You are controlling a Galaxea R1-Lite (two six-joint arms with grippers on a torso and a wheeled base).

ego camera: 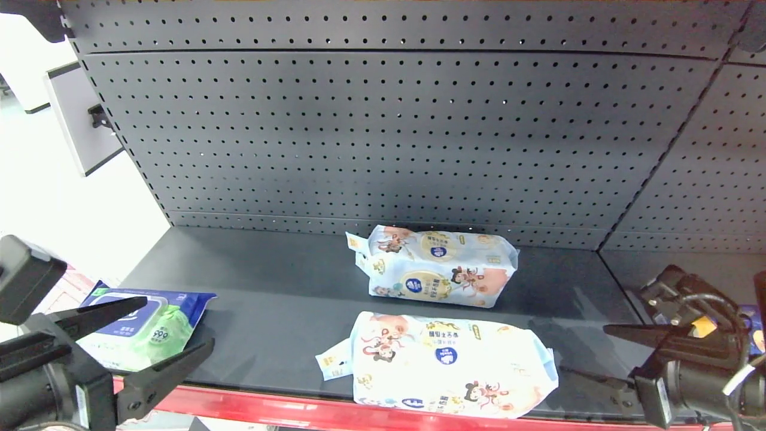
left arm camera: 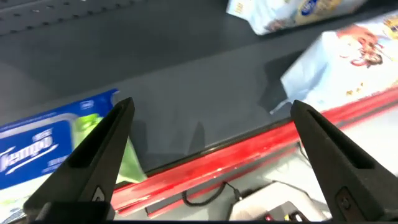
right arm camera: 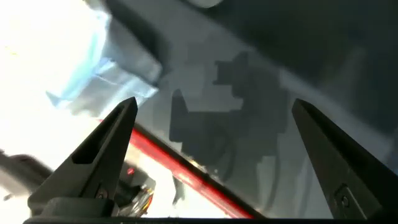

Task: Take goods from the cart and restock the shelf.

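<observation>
Left gripper point(ego camera: 179, 321) (agape) — seemingly over shelf point(ego camera: 269, 299)

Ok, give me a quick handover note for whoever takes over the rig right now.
Left pincer: open, empty, at the shelf's left front, by the wipes.
Right pincer: open, empty, at the shelf's right front.
Done: wipes, rear pack and front pack lie on the shelf; the front pack sits at the front edge.
Left: fetch further goods from the cart; how many remain can't be told.
</observation>
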